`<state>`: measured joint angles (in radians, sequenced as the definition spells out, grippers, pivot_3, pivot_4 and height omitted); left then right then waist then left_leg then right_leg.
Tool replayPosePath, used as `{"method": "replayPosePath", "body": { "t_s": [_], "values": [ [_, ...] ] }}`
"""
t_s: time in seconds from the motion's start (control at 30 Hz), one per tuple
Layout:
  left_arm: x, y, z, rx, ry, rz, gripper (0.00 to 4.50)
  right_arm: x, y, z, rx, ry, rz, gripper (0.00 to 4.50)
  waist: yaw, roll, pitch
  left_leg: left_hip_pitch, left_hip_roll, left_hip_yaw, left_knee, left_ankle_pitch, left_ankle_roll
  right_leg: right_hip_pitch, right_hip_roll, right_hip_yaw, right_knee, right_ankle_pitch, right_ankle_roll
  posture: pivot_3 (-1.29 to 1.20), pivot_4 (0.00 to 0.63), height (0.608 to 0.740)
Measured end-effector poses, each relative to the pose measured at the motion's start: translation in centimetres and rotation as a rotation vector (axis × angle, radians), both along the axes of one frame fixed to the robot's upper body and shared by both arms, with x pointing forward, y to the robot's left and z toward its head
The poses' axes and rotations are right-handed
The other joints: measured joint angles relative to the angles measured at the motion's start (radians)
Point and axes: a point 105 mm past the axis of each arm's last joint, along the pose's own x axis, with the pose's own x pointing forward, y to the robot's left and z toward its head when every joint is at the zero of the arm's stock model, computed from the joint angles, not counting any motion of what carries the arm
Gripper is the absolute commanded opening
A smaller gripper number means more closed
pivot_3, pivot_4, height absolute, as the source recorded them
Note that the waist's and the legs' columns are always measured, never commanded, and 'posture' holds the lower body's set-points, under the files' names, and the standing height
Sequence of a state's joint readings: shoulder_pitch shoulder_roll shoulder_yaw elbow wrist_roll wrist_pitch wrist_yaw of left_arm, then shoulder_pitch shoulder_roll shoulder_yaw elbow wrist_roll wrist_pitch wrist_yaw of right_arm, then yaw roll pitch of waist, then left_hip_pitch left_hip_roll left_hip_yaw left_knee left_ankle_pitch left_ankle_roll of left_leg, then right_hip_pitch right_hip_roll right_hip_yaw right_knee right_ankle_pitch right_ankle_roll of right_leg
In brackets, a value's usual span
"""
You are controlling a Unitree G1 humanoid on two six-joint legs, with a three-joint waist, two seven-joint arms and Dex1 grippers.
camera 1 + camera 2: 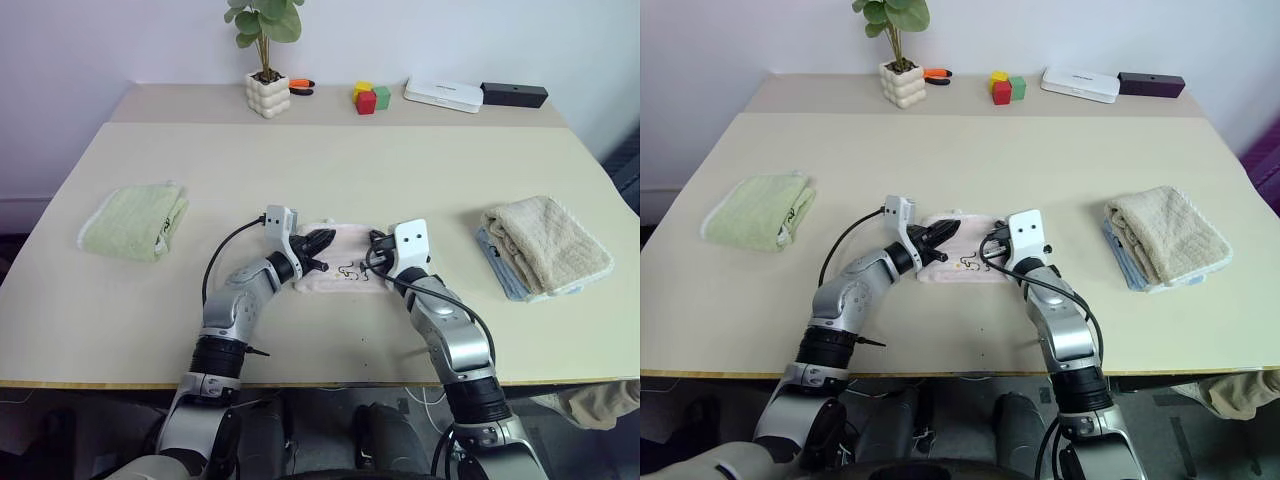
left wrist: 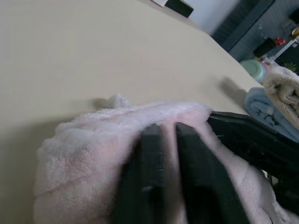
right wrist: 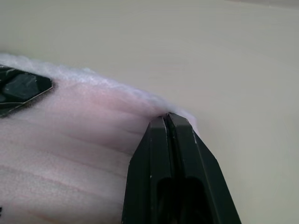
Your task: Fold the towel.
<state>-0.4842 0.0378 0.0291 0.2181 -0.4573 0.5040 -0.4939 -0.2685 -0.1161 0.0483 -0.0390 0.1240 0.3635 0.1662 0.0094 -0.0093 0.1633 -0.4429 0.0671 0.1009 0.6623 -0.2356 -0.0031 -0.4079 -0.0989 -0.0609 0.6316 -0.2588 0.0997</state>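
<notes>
Mid-worktop (image 1: 330,170), between both arms, towel (image 1: 345,262) lies folded small. Left fingers (image 2: 156,154) slightly parted over its top layer; right fingers (image 3: 170,135) pinched shut at its right end. Fold seems nearly done; next: release, withdraw cleanly.

The towel (image 1: 340,258) is a pale pink piece of soft terry cloth, folded into a small, roughly rectangular bundle that lies flat on the beige table (image 1: 350,170), well back from the front edge and about midway across its width. A small dark cartoon print (image 1: 350,270) shows on its upper face, close to the near edge. The pile looks fluffy and thick, with rounded, slightly puffed edges and a soft crease line running along the layered side. A little tuft sticks up at the far edge. It sits well apart from the light green folded towel (image 1: 133,221) and the beige folded towel (image 1: 545,243)
</notes>
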Motion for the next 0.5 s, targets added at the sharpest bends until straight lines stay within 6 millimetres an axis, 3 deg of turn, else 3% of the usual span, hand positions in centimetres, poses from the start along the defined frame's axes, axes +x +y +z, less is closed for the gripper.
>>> {"method": "replayPosePath", "body": {
  "t_s": [0.17,0.23,0.4,0.5],
  "values": [
    [-0.4,0.2,1.7,-0.063,-0.024,-0.023,4.41,-0.1,-0.6,0.4,0.013,-0.01,-0.003,3.37,-0.007,0.0,0.0,0.0,0.0,0.0,-0.001,0.0,0.0,-0.001,0.0,0.0,0.0,0.0,0.0,0.0,0.15,0.735],
    [-0.7,0.4,2.3,-0.056,-0.049,-0.039,4.5,0.0,-1.1,0.7,-0.002,-0.019,-0.009,4.4,-0.008,0.0,0.0,0.0,0.0,0.0,-0.001,0.0,0.0,-0.001,0.0,0.0,0.0,0.0,0.0,0.0,0.15,0.735],
    [-0.9,1.2,3.5,-0.048,-0.086,-0.037,4.5,0.4,-2.9,1.5,-0.037,-0.033,-0.044,4.46,-0.005,0.0,0.0,-0.001,0.0,0.0,-0.001,0.0,0.0,-0.001,0.0,0.0,0.0,0.0,0.0,0.0,0.15,0.735],
    [-1.4,0.8,5.4,-0.099,-0.116,-0.08,4.5,0.7,-3.0,2.1,-0.049,-0.048,-0.039,4.46,-0.005,0.0,0.001,-0.001,0.0,0.0,-0.001,0.0,0.0,-0.001,0.0,0.0,0.0,0.0,0.0,0.0,0.15,0.735]
  ]
}}
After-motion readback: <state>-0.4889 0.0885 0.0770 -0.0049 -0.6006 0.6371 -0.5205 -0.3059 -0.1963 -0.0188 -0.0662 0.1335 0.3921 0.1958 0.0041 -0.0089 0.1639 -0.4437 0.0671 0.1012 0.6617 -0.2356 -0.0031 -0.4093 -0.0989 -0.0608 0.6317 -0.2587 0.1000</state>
